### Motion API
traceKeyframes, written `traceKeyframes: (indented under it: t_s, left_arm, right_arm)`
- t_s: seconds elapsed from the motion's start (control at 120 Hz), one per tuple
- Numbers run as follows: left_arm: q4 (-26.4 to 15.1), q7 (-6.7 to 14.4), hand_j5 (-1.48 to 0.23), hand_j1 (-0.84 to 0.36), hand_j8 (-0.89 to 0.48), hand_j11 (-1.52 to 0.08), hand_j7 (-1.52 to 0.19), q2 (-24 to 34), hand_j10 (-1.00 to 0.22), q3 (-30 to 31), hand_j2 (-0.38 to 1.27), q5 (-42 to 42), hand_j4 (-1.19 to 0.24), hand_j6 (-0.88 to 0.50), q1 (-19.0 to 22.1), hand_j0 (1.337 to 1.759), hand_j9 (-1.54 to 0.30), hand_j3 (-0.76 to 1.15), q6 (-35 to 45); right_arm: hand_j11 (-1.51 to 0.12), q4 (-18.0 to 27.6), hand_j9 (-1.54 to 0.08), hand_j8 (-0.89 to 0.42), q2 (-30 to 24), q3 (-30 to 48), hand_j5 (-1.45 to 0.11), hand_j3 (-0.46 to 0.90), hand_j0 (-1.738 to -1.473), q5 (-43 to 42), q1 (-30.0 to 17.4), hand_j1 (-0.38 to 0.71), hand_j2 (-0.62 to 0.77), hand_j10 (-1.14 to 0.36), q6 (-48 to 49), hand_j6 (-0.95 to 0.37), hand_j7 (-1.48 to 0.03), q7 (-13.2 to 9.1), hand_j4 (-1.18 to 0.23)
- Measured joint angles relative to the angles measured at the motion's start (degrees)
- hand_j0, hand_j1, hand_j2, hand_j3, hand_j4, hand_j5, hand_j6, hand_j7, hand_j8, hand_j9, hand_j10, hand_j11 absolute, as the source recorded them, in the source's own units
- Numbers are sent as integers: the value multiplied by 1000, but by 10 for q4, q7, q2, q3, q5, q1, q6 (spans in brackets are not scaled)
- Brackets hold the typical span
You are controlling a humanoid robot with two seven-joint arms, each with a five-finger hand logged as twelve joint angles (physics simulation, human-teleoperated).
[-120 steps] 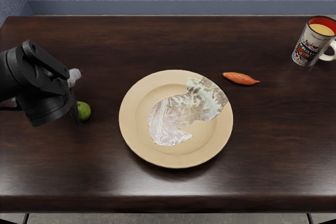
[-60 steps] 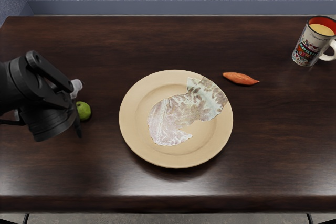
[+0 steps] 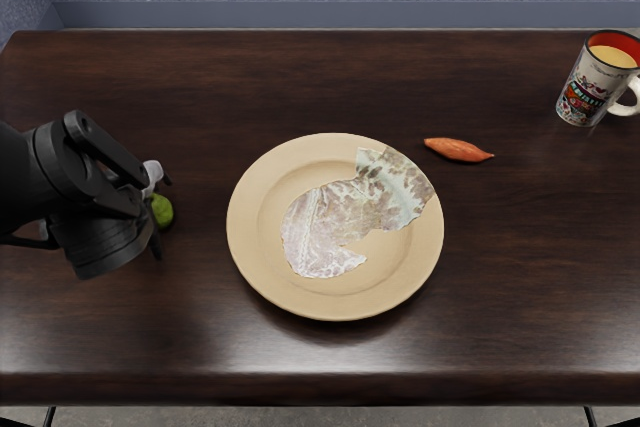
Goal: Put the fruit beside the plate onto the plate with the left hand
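**A:** At the left edge of the table, what shows?

**B:** The left hand, black and bulky, its arm coming in from the left. It sits low over the wood, right against the green fruit.

**A:** Is it holding the fruit?

**B:** I cannot tell. The hand's bulk covers the fruit's left side, and the grip itself is hidden.

**A:** And the fruit's place?

**B:** On the table, near the plate on its left, not on it.

**A:** What else?

**B:** A pale leaf lies on the plate. An orange tapered piece lies just off the plate's upper right, and a mug stands in the far right corner.
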Motion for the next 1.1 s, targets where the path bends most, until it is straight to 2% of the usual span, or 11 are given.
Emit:
traceKeyframes:
  t_s: [0.183,0.583,0.642,0.717,0.767,0.833,0.9,0.933,0.958,0.983,1.1]
  left_arm:
    - [7,-1,-357,20,-275,-357,-357,0,-275,1,55,-2,-275,-275,16,1658,-357,0,0]
    - [14,0,-392,-13,-302,-393,-393,-3,-302,6,61,-2,-303,-298,22,1658,-393,0,0]
    - [14,0,-481,-98,-374,-485,-485,-3,-374,5,75,-4,-376,-310,22,1658,-485,0,1]
    - [13,1,-663,-265,-509,-665,-666,-4,-512,4,103,-13,-513,-425,22,1658,-665,0,0]
    - [13,1,-766,-297,-499,-773,-772,-4,-587,3,237,-17,-591,-422,22,1657,-773,0,0]
    - [12,2,-865,-347,-427,-884,-874,-7,-662,2,340,-20,-536,-348,22,1654,-885,0,0]
    - [12,2,-963,-454,-336,-972,-963,-7,-711,2,501,-25,-442,-254,21,1651,-971,0,-1]
    - [12,3,-1016,-541,-296,-1016,-1010,-7,-725,2,664,-26,-437,-210,21,1646,-1014,0,-2]
    - [12,3,-1053,-510,-278,-1043,-1042,-7,-735,2,604,-27,-412,-186,21,1642,-1040,0,-2]
    - [12,3,-1083,-517,-271,-1061,-1067,-7,-746,2,655,-28,-398,-171,21,1641,-1058,0,-2]
    - [12,4,-1200,-512,-221,-1117,-1148,-7,-789,1,559,-42,-316,-95,20,1637,-1114,0,-3]
  right_arm:
    - [-10,0,-10,-8,0,0,-10,0,-1658,0,0,-340,-2,-8,0,-8,-10,0,-8]
    - [-10,0,-10,-8,0,0,-10,0,-1658,0,0,-340,-2,-8,0,-8,-10,0,-8]
    - [-10,0,-10,-8,0,0,-10,0,-1658,0,0,-340,-2,-8,0,-8,-10,0,-8]
    - [-10,0,-10,-8,0,0,-10,0,-1658,0,0,-340,-2,-8,0,-8,-10,0,-8]
    - [-10,0,-10,-8,0,0,-10,0,-1658,0,0,-340,-2,-8,0,-8,-10,0,-8]
    - [-10,0,-10,-8,0,0,-10,0,-1658,0,0,-340,-2,-8,0,-8,-10,0,-8]
    - [-10,0,-10,-8,0,0,-10,0,-1658,0,0,-340,-2,-8,0,-8,-10,0,-8]
    - [-10,0,-10,-8,0,0,-10,0,-1658,0,0,-340,-2,-8,0,-8,-10,0,-8]
    - [-10,0,-10,-8,0,0,-10,0,-1658,0,0,-340,-2,-8,0,-8,-10,0,-8]
    - [-10,0,-10,-8,0,0,-10,0,-1658,0,0,-340,-2,-8,0,-8,-10,0,-8]
    - [-10,0,-10,-8,0,0,-10,0,-1658,0,0,-340,-2,-8,0,-8,-10,0,-8]
